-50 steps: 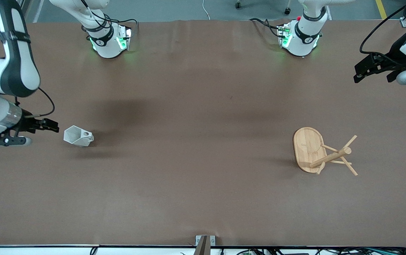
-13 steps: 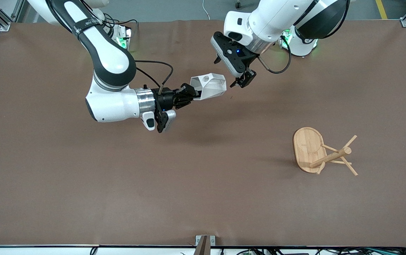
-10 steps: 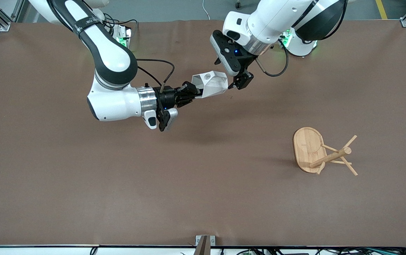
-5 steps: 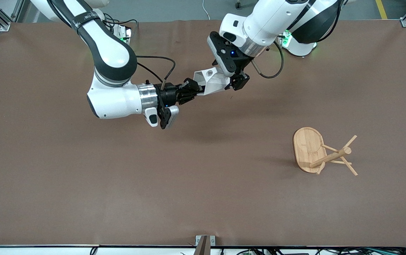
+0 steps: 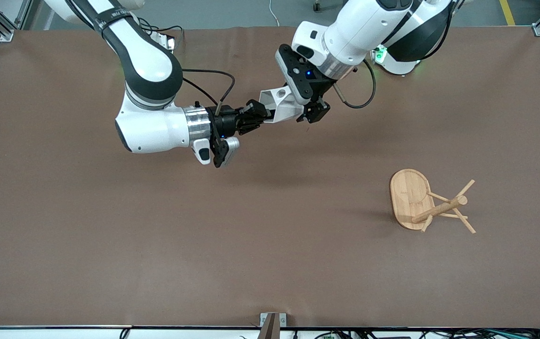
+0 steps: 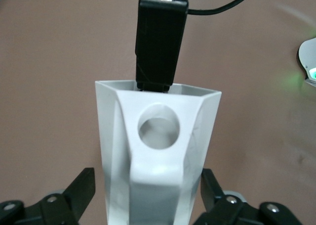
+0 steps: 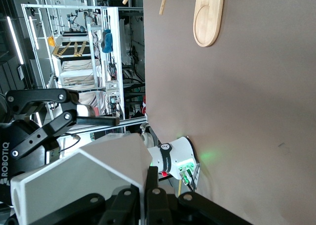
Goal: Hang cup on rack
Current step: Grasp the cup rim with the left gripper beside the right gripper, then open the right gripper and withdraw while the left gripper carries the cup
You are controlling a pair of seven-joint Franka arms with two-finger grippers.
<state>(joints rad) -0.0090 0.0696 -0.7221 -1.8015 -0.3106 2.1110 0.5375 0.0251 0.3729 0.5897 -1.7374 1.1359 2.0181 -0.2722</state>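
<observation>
White faceted cup (image 5: 279, 104) hangs in the air in the upper middle of the front view, over the brown worktop (image 5: 270, 245), gripped at one end by the right gripper (image 5: 257, 114). Its black fingers (image 5: 250, 109) are pinched on the cup's rim; in the left wrist view one of them (image 6: 159, 42) reaches over the rim into the mouth of the cup (image 6: 155, 156). The cup lies on its side, its blocky handle with the round hole turned upward toward the front camera.

At the cup's other end the left gripper (image 5: 308, 109) straddles the body. Its fingers (image 6: 74, 193) stand spread on either side of the cup in the left wrist view, with a gap between them and the cup's walls. In the right wrist view the same gripper (image 7: 69, 118) shows open above the cup (image 7: 84, 175).

From the right gripper the right arm runs back across the upper left of the front view to its base at the top edge. The left arm rises from the left gripper toward the top of the frame, right of centre.

Well apart from both grippers, the bamboo rack (image 5: 428, 202) stands on the worktop at the right of the front view, toward the left arm's end and nearer the front camera than the cup's spot. Its oval base (image 7: 208, 17) also shows at the top of the right wrist view.
</observation>
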